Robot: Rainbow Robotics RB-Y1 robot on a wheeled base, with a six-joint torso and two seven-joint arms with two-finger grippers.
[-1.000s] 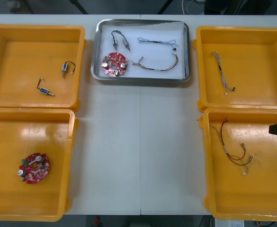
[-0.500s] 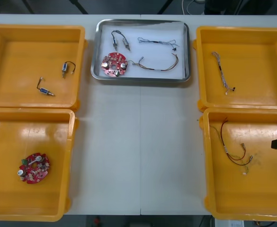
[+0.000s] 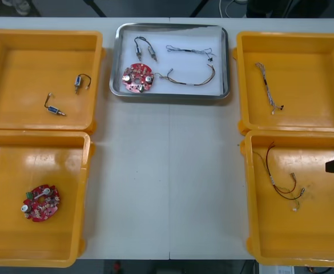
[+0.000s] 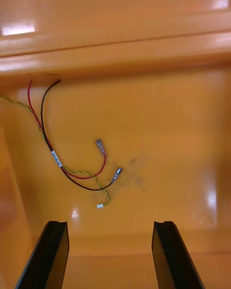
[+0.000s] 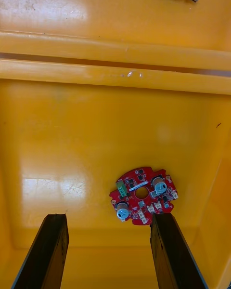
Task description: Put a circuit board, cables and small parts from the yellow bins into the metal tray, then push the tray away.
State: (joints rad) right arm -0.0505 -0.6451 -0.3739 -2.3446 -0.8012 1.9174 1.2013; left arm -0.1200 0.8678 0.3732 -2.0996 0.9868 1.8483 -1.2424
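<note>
We judge loading done, the push perhaps left: the metal tray (image 3: pixel 169 96) at the table's (image 3: pixel 167 171) far edge holds a circuit board (image 3: pixel 137 77), cables (image 3: pixel 189 51) and small metal parts (image 3: pixel 138 55), while the left gripper (image 5: pixel 108 219) and right gripper (image 4: pixel 109 224) hang released over the near yellow bins (image 3: pixel 52 240).

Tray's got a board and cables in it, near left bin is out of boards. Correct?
Not quite. The metal tray does hold a circuit board and cables, but the near left bin is not out of boards: one red board lies on its floor, as the front view shows.
</note>
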